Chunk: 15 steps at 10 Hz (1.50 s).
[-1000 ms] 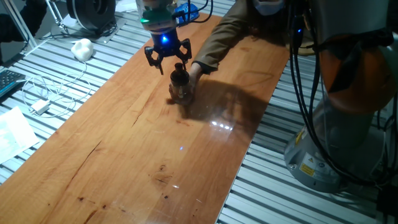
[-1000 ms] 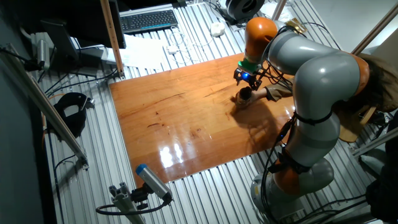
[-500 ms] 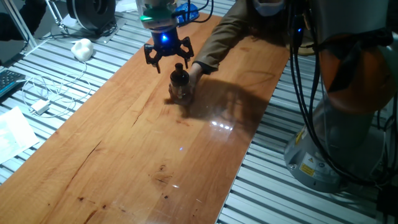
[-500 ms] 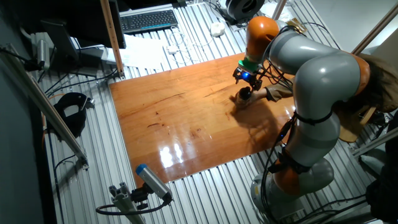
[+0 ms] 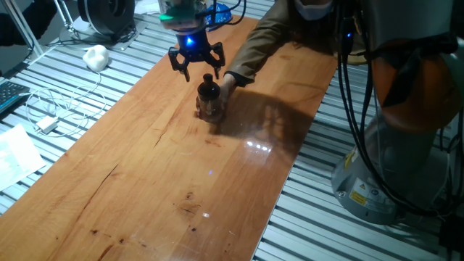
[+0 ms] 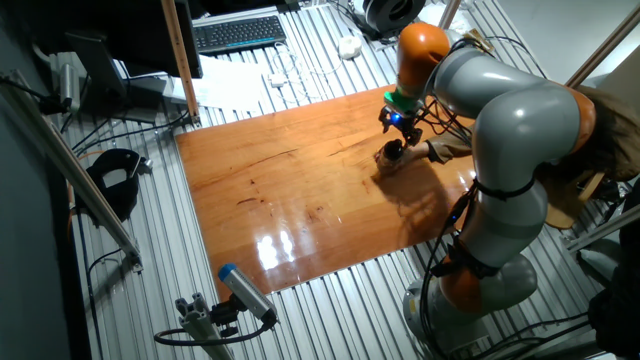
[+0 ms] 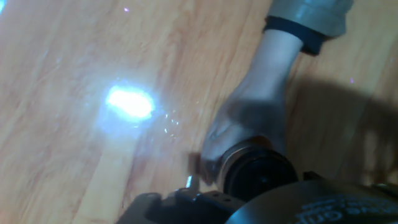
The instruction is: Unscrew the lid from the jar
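Note:
The small clear jar stands on the wooden table with its black lid on top. A person's hand holds the jar from the right. My gripper hovers just above and slightly behind the lid, fingers spread open and empty, touching nothing. In the other fixed view the gripper is above the jar. In the hand view the lid is a blurred dark disc at the bottom, with the hand around the jar.
The person's sleeved arm reaches in from the far right. Off the table's left edge lie a white object, cables and paper. My arm's base stands at the right.
My gripper has lifted a little up and away from the lid, staying open. The jar, the lid and the person's hand have not moved.

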Motion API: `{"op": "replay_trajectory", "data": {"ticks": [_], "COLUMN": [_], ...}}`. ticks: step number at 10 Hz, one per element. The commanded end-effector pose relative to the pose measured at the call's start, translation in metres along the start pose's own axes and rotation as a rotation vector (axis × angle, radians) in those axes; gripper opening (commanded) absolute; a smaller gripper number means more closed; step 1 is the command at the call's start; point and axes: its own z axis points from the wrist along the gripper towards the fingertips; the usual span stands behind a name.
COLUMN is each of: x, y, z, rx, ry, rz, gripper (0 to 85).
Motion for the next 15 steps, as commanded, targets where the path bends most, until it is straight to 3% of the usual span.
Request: {"op": "replay_trajectory", "data": {"ticks": [1,4,5,7,12,13,14,15], "x": [-0.002,0.001,0.006,0.015,0.018,0.018,0.017,0.017], "y": [-0.004,-0.003,-0.003,-0.002,-0.006,-0.006,-0.006,-0.006], "z": [0.001,0.008,0.012,0.021,0.033,0.033,0.033,0.033], "rx": [0.010,-0.002,0.004,0.004,-0.013,-0.014,-0.015,-0.022], "ry": [0.014,0.041,0.013,-0.018,-0.026,-0.027,-0.024,-0.022], "rz": [0.036,0.105,0.116,0.145,0.139,0.120,0.105,0.090], "gripper": [85.0,85.0,85.0,85.0,85.0,68.0,68.0,51.0]}}
